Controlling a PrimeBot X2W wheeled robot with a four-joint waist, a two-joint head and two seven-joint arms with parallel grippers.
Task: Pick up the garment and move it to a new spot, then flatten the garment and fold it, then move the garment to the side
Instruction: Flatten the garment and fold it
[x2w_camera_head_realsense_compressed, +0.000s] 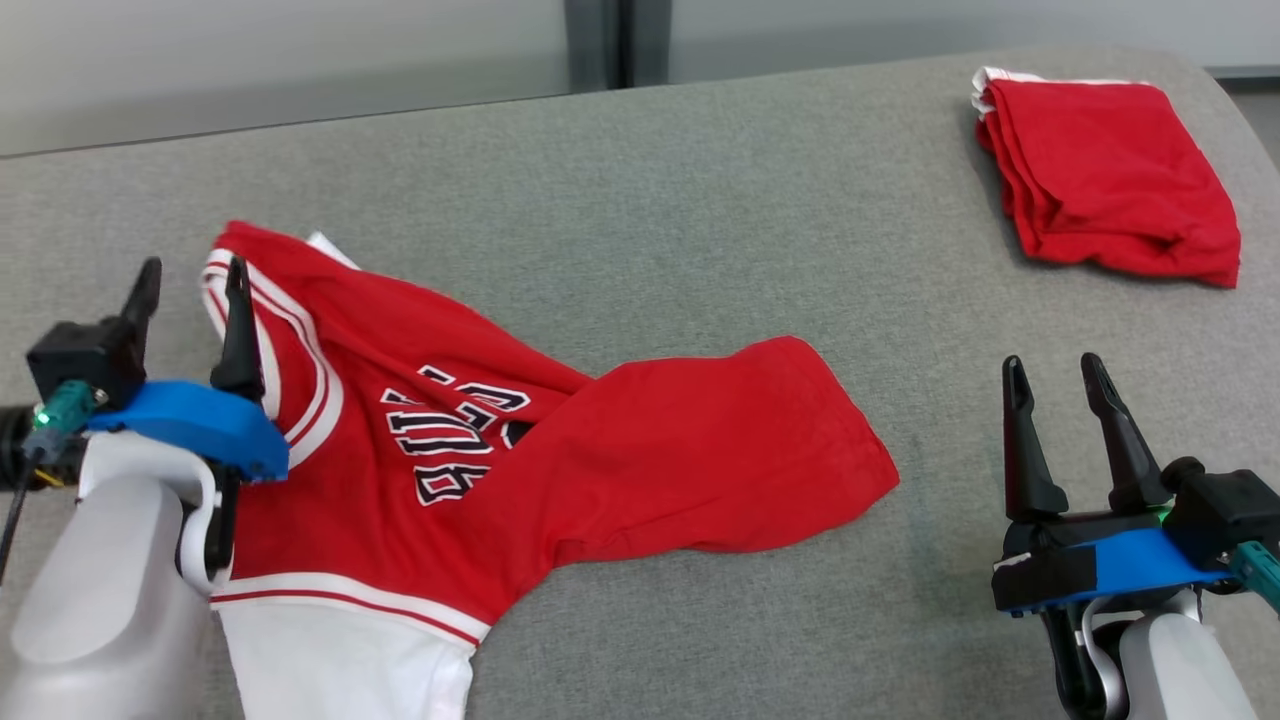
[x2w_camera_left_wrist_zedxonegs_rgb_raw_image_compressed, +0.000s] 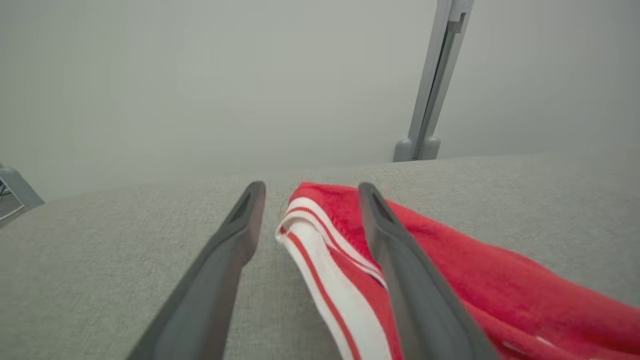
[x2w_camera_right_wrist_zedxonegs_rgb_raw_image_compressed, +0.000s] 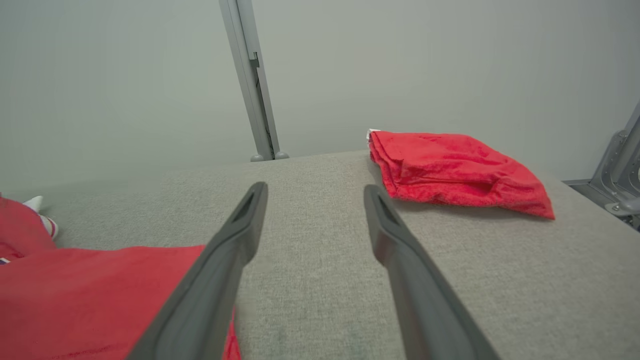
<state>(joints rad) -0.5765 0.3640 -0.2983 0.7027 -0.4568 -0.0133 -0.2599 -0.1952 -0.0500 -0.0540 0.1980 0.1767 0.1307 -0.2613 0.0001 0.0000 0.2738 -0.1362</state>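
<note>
- At nine o'clock in the head view, the left gripper (x2w_camera_head_realsense_compressed: 190, 305) has its fingers spread wide and pinches nothing. Its wrist view shows a red-and-white striped trim (x2w_camera_left_wrist_zedxonegs_rgb_raw_image_compressed: 320, 250) lying between them on the surface.
- From eight o'clock to the centre lies the jersey (x2w_camera_head_realsense_compressed: 640, 470), red with white trim and lettering. It is rumpled, with one red flap thrown across towards three o'clock and a white part running off the bottom edge.
- By my judgement it is light, limp and not fragile, and it will sag and drag from any single hold. The ribbed trim and the hem corners look the firmest places to pinch, one per gripper, for pulling it flat.
- At four o'clock, the right gripper (x2w_camera_head_realsense_compressed: 1052, 400) has its fingers apart and empty, over bare surface beside the flap's edge.
- At two o'clock, a folded red cloth (x2w_camera_head_realsense_compressed: 1110, 180) lies well apart from the jersey.
- The grey woven covering (x2w_camera_head_realsense_compressed: 700, 200) is matte and probably grippy enough to hold fabric while it is smoothed. Behind it stand a pale wall and a grey post (x2w_camera_head_realsense_compressed: 600, 40) at twelve o'clock.
</note>
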